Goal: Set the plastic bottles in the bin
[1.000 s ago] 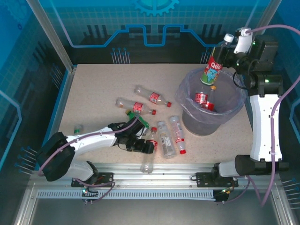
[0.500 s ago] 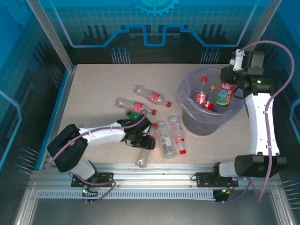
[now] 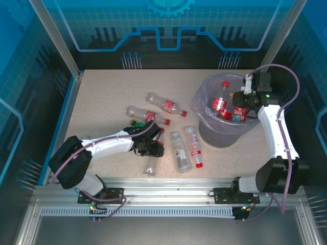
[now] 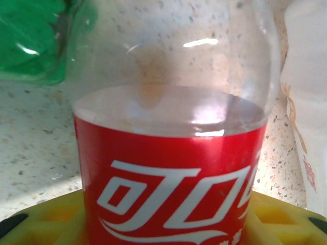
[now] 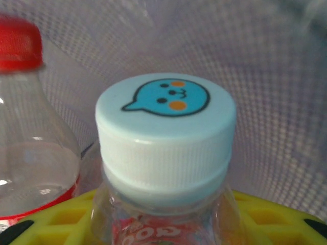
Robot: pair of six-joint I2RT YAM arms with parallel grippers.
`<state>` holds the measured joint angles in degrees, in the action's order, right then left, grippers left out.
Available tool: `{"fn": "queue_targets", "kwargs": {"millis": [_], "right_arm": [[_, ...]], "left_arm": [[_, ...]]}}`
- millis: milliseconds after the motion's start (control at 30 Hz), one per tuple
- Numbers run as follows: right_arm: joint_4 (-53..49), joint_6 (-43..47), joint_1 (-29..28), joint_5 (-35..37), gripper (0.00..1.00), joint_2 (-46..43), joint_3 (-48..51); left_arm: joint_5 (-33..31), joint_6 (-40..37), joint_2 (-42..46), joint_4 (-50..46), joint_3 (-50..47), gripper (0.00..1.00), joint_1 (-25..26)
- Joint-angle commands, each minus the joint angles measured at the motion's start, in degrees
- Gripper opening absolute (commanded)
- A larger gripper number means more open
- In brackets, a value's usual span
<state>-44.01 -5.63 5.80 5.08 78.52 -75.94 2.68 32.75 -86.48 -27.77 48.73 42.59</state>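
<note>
On the worktop (image 3: 102, 102), right edge, bin (image 3: 217, 137): upright, lavender liner gaping, a red-capped bottle (image 3: 220, 99) standing inside.
Qoo bottle (image 5: 166, 127): down in the bin mouth, pale cartoon-face cap up, just beside the red-capped bottle.
Right gripper (image 3: 243, 103): clamped on the Qoo bottle below its cap, yellow pads (image 5: 56, 219) either side.
Cola bottle (image 4: 171, 178): toward the front edge, left of centre, red label squarely in the grip.
Left gripper (image 3: 151, 149): closed around the cola bottle, low over the worktop.
Green bottle (image 3: 137, 123): just behind the left gripper.
Clear bottles (image 3: 180, 151): a pair side by side between left gripper and bin.
Red-labelled pair (image 3: 166, 106): lying further back, near the middle.
</note>
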Motion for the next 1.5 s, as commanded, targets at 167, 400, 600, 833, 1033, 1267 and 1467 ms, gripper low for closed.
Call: {"fn": "queue_targets", "kwargs": {"millis": [167, 400, 600, 833, 1033, 1267, 1467], "right_arm": [[1.7, -0.7, -1.4, 0.5, 0.48, -0.4, 4.8], [-1.0, -0.3, -1.8, -1.0, 0.70, -2.5, 0.7], [-5.8, 0.2, -1.9, -3.1, 0.82, -3.9, -7.5], [-7.7, -1.8, -2.1, -7.1, 0.85, -7.8, -11.8], [-7.4, -4.3, -4.1, -15.9, 0.84, -10.1, -11.0], [-4.7, -8.1, -7.3, -26.4, 0.84, -13.7, -8.4], [-1.2, -10.7, -15.2, -32.3, 0.84, -14.8, -7.4]], "left_arm": [[-1.9, -0.1, 1.4, 1.7, 0.3, 0.41, -1.2], [-1.1, -1.1, 1.4, 3.0, 1.1, 0.41, -1.3], [-0.4, -1.9, 1.3, 3.1, 1.6, 0.40, -1.4], [1.9, -3.1, 4.0, 3.7, 2.3, 0.37, -1.3], [2.8, -4.6, 5.5, 3.1, 3.3, 0.37, -1.2], [3.9, -5.5, 8.7, 5.6, 3.2, 0.37, -1.3], [3.5, -8.3, 14.5, 10.5, 4.5, 0.38, -2.4]]}}
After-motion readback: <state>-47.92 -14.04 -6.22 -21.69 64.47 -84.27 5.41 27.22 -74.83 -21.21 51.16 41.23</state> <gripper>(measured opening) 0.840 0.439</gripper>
